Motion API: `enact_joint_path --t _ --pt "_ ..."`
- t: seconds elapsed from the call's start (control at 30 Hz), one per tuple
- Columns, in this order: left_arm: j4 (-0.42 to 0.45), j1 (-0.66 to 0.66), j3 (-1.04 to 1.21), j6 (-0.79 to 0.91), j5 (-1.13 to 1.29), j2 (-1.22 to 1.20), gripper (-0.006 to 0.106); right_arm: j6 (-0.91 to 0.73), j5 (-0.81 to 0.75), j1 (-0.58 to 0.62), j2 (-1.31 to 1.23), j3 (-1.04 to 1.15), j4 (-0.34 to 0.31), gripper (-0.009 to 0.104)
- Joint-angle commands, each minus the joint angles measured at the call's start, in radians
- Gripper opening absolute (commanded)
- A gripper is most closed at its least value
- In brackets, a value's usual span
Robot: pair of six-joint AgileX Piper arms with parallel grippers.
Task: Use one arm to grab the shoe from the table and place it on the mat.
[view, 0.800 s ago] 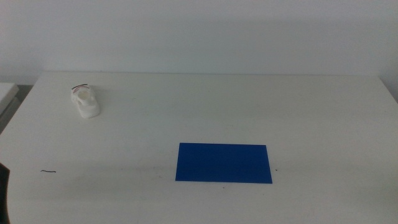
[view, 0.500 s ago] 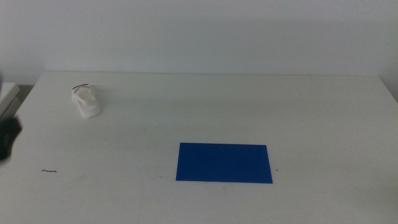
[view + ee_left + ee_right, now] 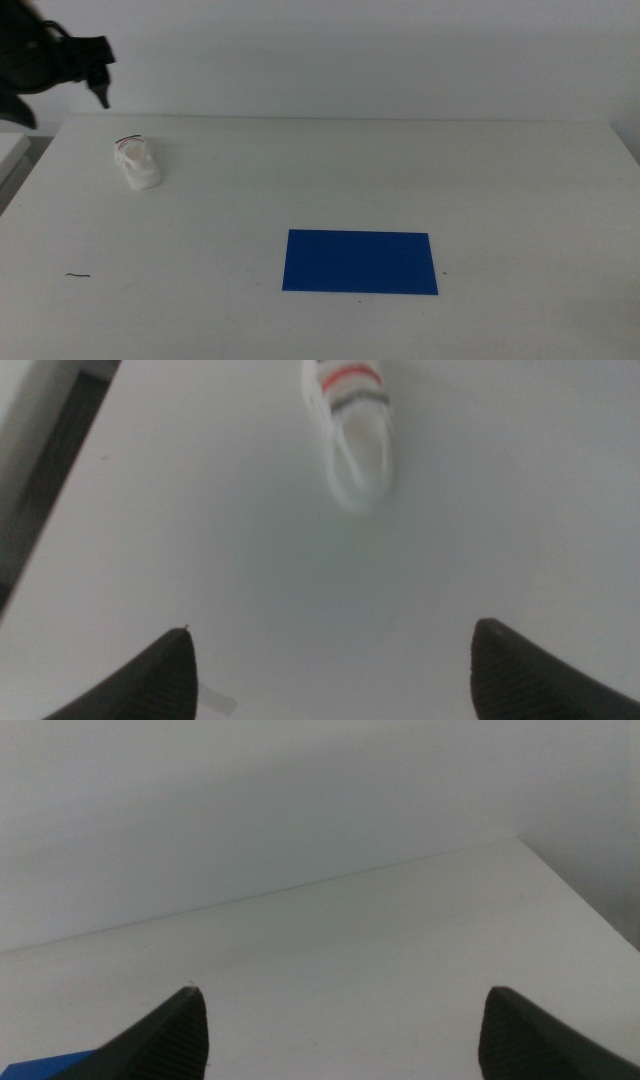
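The white shoe [image 3: 137, 163] with dark and red straps lies at the table's far left. In the left wrist view the shoe [image 3: 352, 430] lies ahead of my left gripper [image 3: 332, 628], which is open, empty and above the table. The dark left arm [image 3: 45, 60] shows at the top left of the middle view, just left of and above the shoe. The blue mat [image 3: 360, 262] lies flat at the front middle with nothing on it. My right gripper [image 3: 342, 992] is open and empty, out of the middle view.
The white table [image 3: 480, 180] has a small dark squiggle mark [image 3: 78, 275] at the front left. A corner of the mat [image 3: 50, 1065] shows in the right wrist view. A pale wall stands behind the table.
The left arm has moved from the lower left edge of the middle view to the top left, near the shoe. Shoe and mat have not moved.
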Motion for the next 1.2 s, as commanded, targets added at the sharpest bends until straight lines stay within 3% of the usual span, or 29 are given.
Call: enact_joint_path --t 0.0,0.3,0.47,0.67,0.77,0.9,1.0,1.1,1.17 --pt "0.013 0.002 -0.116 -0.081 0.028 0.139 0.094 -0.002 -0.01 0.002 -0.005 0.002 -0.006 0.079" --pt "0.011 0.002 -0.435 -0.095 0.05 0.536 0.094 -0.002 -0.01 0.002 -0.005 0.002 -0.006 0.079" --pt "-0.018 0.008 -0.461 -0.096 -0.025 0.632 0.094 -0.002 -0.01 0.002 -0.005 0.002 -0.006 0.079" --pt "0.022 0.01 -0.461 -0.113 -0.076 0.669 0.09 -0.002 -0.01 0.002 -0.005 0.002 -0.006 0.079" --pt "0.012 0.024 -0.461 -0.117 -0.073 0.679 0.075 -0.002 -0.01 0.002 -0.005 0.002 -0.006 0.079" --pt "-0.068 0.046 -0.461 -0.068 -0.02 0.672 0.029 -0.002 -0.01 0.002 -0.005 0.002 -0.006 0.079" --pt "-0.047 0.027 -0.461 -0.068 0.068 0.6 -0.002 -0.002 -0.01 0.002 -0.005 0.002 -0.006 0.079" --pt "0.05 -0.058 -0.459 -0.132 0.094 0.505 -0.002 -0.002 -0.01 0.002 -0.005 0.002 -0.006 0.079" --pt "0.069 -0.127 -0.427 -0.152 0.094 0.432 -0.002 -0.002 -0.01 0.002 -0.005 0.002 -0.006 0.079"
